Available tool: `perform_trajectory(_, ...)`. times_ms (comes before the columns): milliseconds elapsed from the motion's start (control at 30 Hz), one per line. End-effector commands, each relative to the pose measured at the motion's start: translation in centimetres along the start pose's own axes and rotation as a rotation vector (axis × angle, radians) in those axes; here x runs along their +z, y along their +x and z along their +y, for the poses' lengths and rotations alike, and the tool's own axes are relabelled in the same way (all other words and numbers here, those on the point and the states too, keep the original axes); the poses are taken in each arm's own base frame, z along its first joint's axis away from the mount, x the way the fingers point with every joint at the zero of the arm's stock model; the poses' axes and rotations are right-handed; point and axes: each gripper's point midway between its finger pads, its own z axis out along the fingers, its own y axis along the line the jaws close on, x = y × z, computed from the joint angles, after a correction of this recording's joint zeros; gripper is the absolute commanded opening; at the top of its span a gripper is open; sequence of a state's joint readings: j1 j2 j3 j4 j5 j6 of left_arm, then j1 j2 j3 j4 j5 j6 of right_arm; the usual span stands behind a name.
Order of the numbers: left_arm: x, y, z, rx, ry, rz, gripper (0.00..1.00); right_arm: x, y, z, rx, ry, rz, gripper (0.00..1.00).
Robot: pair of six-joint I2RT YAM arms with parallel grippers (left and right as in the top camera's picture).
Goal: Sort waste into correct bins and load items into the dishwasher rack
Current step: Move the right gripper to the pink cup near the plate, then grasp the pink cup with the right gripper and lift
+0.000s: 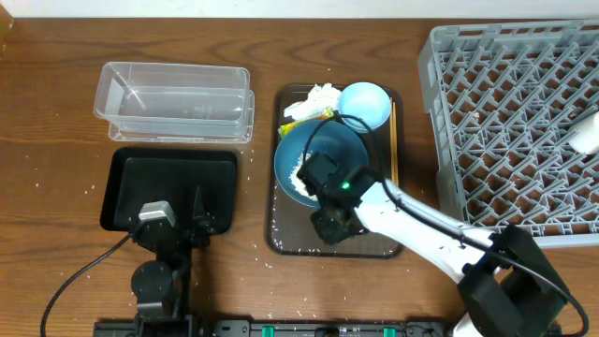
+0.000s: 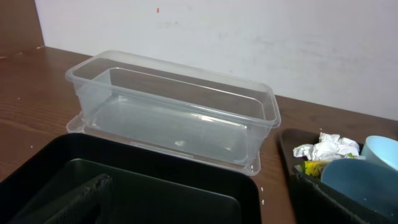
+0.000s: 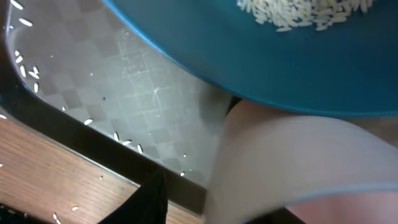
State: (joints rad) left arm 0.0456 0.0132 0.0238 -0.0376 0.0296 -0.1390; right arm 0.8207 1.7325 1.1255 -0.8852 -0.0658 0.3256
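The dark-blue bowl (image 1: 314, 154) with white rice (image 3: 305, 12) sits on a brown serving tray (image 1: 281, 225). On the same tray are the light-blue bowl (image 1: 367, 103), the crumpled napkin (image 1: 318, 94), the yellow-green wrapper (image 1: 307, 114) and the chopsticks (image 1: 394, 140). My right gripper (image 1: 332, 223) is low on that tray just in front of the dark-blue bowl. A pale cup with a pink inside (image 3: 286, 162) fills the space by its jaws. A gap shows between one dark finger (image 3: 152, 199) and the cup wall. My left gripper (image 1: 178, 217) hangs open over the black tray (image 1: 126, 192).
The clear container (image 1: 173, 98) stands behind the black tray. The grey rack (image 1: 515, 122) fills the right side, with a white object (image 1: 588, 136) at its right edge. Loose rice grains (image 3: 25, 68) lie on the serving tray and the wooden table (image 1: 56, 112).
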Motion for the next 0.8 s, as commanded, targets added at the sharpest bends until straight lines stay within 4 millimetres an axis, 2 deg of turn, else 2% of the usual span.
perform_trajectory(0,0.1,1.6,0.9,-0.011,-0.038,0.044,0.92,-1.0,-1.0,0.3,0.024,0.012,-0.043,0.28)
perform_trajectory(133,0.1,1.6,0.9,-0.011,-0.038,0.044,0.92,-2.6,-2.2,0.8,0.030,0.003,-0.072,0.13)
perform_trajectory(200,0.1,1.6,0.9,-0.011,-0.038,0.044,0.92,-3.2,-2.6,1.0,0.029,0.001,-0.079,0.02)
perform_trajectory(400,0.1,1.6,0.9,-0.011,-0.038,0.044,0.92,-4.6,-3.3,0.6,0.046,0.004,-0.087,0.01)
perform_trajectory(500,0.1,1.6,0.9,-0.011,-0.038,0.044,0.92,-5.9,-3.7,0.1,0.061,0.013,-0.088,0.01)
perform_trajectory(567,0.1,1.6,0.9,-0.011,-0.038,0.044,0.92,-7.1,-4.3,-1.4,0.074,0.059,-0.105,0.01)
perform_trajectory(667,0.1,1.6,0.9,-0.011,-0.038,0.044,0.92,-10.4,-5.7,-6.5,0.167,0.218,-0.157,0.01)
perform_trajectory(767,0.1,1.6,0.9,-0.011,-0.038,0.044,0.92,-13.9,-7.0,-10.8,0.276,0.279,-0.220,0.01)
